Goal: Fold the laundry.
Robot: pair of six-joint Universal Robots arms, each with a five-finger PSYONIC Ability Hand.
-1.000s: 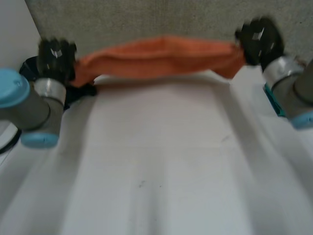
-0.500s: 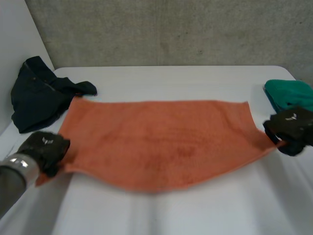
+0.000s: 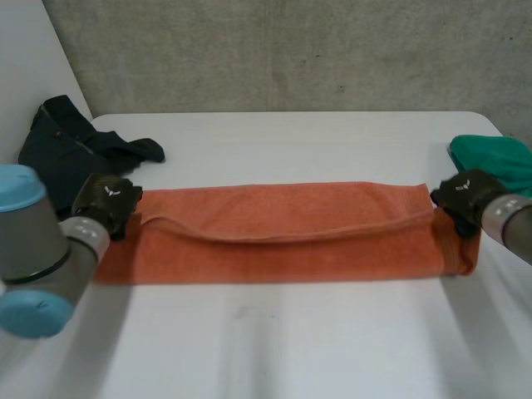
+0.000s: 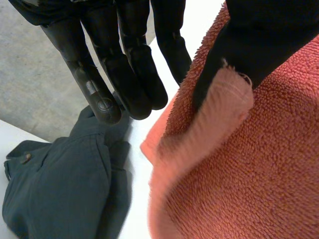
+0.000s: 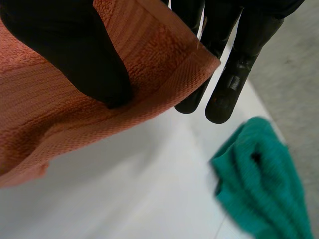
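Thumb against straight fingers, your left hand [image 3: 106,204] pinches one end corner of the orange towel [image 3: 283,237]; your right hand [image 3: 465,198] clamps the opposite corner likewise, probably so the top layer lands taut. The towel lies folded lengthwise on the white table [image 3: 291,349], between a dark garment [image 3: 66,158] and a green cloth [image 3: 499,158].

Surface: white table [image 3: 291,349]. Folded orange towel [image 3: 283,241] across middle; dark garment [image 3: 62,158] far left; green cloth [image 3: 499,158] right edge.

White surface [image 3: 291,349], evenly lit, with a rounded far-right corner, backed by a rough grey concrete wall [image 3: 291,50]. A smooth pale panel [image 3: 29,75] stands at far left.
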